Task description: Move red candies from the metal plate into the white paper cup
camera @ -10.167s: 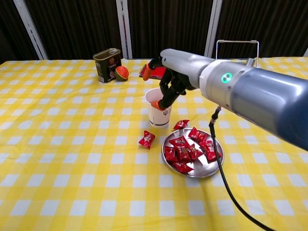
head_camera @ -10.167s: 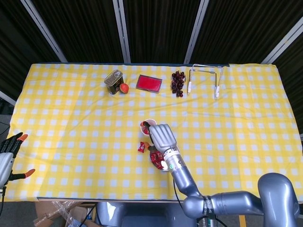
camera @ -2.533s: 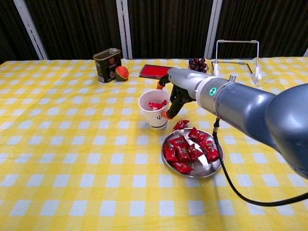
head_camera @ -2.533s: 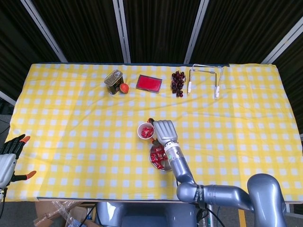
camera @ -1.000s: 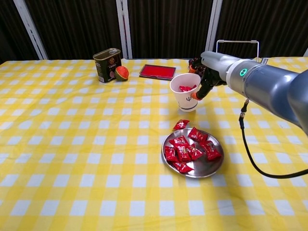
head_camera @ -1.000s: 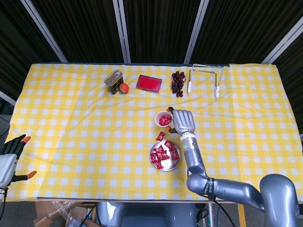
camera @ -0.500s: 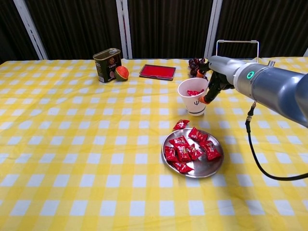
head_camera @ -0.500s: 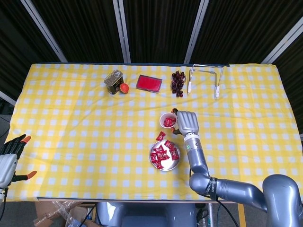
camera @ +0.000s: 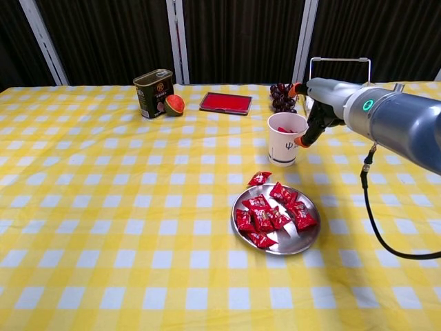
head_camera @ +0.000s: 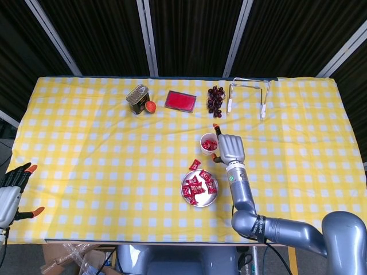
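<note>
The white paper cup (camera: 285, 138) has shifted further right than half a second ago and now stands upright on the yellow checked tablecloth (camera: 103, 207), beyond the round metal plate (camera: 296, 240) of red wrapped candies (camera: 265, 215). The right hand (camera: 317, 110) has loosened, its fingers parted beside the cup's rim, gripping nothing. One stray red candy (camera: 259, 178) lies by the plate. The left hand (head_camera: 10, 192) stays spread and empty at the table's edge.

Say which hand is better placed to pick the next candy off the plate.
The right hand: it is beside the white paper cup, just behind the metal plate of red candies. The left hand sits at the table's far left edge.
</note>
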`<state>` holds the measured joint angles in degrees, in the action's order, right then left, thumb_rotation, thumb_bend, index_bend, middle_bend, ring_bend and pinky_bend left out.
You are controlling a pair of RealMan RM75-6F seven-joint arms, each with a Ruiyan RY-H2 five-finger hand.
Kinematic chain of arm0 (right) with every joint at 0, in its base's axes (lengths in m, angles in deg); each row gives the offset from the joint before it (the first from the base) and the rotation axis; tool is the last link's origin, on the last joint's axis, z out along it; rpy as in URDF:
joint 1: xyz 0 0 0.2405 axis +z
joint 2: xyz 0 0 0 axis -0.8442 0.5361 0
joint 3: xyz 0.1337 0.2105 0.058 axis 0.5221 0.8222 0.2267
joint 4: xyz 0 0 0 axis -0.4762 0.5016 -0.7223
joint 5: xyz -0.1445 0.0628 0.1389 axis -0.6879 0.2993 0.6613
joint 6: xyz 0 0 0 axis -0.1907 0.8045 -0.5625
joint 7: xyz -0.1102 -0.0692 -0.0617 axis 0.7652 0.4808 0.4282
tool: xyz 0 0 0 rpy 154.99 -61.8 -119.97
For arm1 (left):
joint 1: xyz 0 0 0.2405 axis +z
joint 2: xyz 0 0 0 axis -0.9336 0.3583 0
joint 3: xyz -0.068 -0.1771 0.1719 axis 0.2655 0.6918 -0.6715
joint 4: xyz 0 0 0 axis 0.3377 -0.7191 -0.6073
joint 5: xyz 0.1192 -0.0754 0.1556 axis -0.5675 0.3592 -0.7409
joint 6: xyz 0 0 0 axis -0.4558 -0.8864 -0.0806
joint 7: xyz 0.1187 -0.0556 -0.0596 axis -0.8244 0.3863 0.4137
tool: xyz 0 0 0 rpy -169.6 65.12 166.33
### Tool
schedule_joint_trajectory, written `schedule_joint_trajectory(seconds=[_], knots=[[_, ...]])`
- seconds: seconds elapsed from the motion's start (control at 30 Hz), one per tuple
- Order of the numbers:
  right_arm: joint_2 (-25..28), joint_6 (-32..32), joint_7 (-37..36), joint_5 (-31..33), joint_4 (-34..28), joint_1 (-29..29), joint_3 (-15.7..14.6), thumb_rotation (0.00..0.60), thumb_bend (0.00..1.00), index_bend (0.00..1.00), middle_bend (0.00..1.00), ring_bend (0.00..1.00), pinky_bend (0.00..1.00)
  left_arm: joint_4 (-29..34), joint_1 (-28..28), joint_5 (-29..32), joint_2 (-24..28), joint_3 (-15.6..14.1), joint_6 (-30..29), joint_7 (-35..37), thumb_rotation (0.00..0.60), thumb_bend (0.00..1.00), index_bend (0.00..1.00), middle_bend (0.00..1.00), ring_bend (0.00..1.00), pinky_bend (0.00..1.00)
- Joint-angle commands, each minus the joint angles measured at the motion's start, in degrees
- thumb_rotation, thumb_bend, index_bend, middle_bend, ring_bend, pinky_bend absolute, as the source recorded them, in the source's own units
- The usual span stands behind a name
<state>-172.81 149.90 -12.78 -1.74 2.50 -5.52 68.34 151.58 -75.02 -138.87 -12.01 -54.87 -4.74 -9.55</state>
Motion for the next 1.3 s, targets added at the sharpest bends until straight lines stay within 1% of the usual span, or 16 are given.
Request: schedule_joint_trajectory(seconds=[0.03, 0.13, 0.27, 0.37, 0.47, 0.6, 0.67, 0.87, 1.07, 1.3], knots=[[0.5, 0.8, 0.3, -0.3, -1.1, -0.2, -0.1, 0.600, 0.37, 0.05, 0.87, 0.91, 1.00, 0.0, 0.0, 0.0, 0.0, 0.0, 0.0, 0.0, 0.600, 0.03, 0.00, 0.00, 0.00, 0.00], [1.6, 3.1, 0.4, -2.5, -4.0, -0.8, -0.4, 0.600, 0.37, 0.06, 0.87, 0.91, 1.00, -0.1, 0.0, -0.1, 0.0, 0.0, 0.0, 0.2, 0.600, 0.03, 0.00, 0.00, 0.00, 0.00], [3.1, 6.1, 0.4, -6.0, -9.1, -1.9, -1.4, 0.600, 0.37, 0.08, 0.87, 0.91, 1.00, -0.1, 0.0, -0.3, 0.0, 0.0, -0.1, 0.3, 0.600, 0.03, 0.00, 0.00, 0.00, 0.00], [4.0, 7.9, 0.8, -8.6, -13.1, -2.6, -2.6, 0.600, 0.37, 0.11, 0.87, 0.91, 1.00, -0.1, 0.0, -0.5, 0.0, -0.1, -0.3, 0.3, 0.600, 0.03, 0.00, 0.00, 0.00, 0.00], [4.0, 9.1, 0.7, -11.6, -16.4, -3.3, -4.2, 0.600, 0.37, 0.20, 0.87, 0.91, 1.00, -0.2, 0.1, -0.7, -0.1, -0.1, -0.6, 0.2, 0.600, 0.03, 0.00, 0.00, 0.00, 0.00], [3.0, 9.5, 0.6, -13.8, -17.9, -3.8, -5.9, 0.600, 0.37, 0.36, 0.87, 0.91, 1.00, -0.3, 0.2, -0.7, -0.2, 0.0, -0.8, 0.1, 0.600, 0.03, 0.00, 0.00, 0.00, 0.00], [2.1, 9.1, 0.9, -13.6, -17.8, -3.7, -6.3, 0.600, 0.37, 0.39, 0.87, 0.91, 1.00, -0.4, 0.2, -0.8, -0.3, -0.1, -0.8, 0.0, 0.600, 0.03, 0.00, 0.00, 0.00, 0.00], [-1.5, 7.5, 2.7, -11.4, -15.1, -2.5, -6.7, 0.600, 0.37, 0.39, 0.87, 0.91, 1.00, -0.4, 0.2, -0.8, -0.3, -0.1, -0.8, 0.0, 0.600, 0.03, 0.00, 0.00, 0.00, 0.00], [-6.3, 5.8, 3.4, -9.7, -8.7, -1.0, -5.9, 0.600, 0.37, 0.39, 0.87, 0.91, 1.00, -0.4, 0.1, -0.7, 0.0, -0.1, -0.4, 0.5, 0.600, 0.03, 0.00, 0.00, 0.00, 0.00], [-10.3, 3.3, 3.2, -8.2, -1.4, 0.0, -5.0, 0.600, 0.37, 0.40, 0.87, 0.91, 1.00, -0.4, -0.1, -0.3, 0.3, 0.0, 0.3, 1.4, 0.600, 0.03, 0.00, 0.00, 0.00, 0.00]])
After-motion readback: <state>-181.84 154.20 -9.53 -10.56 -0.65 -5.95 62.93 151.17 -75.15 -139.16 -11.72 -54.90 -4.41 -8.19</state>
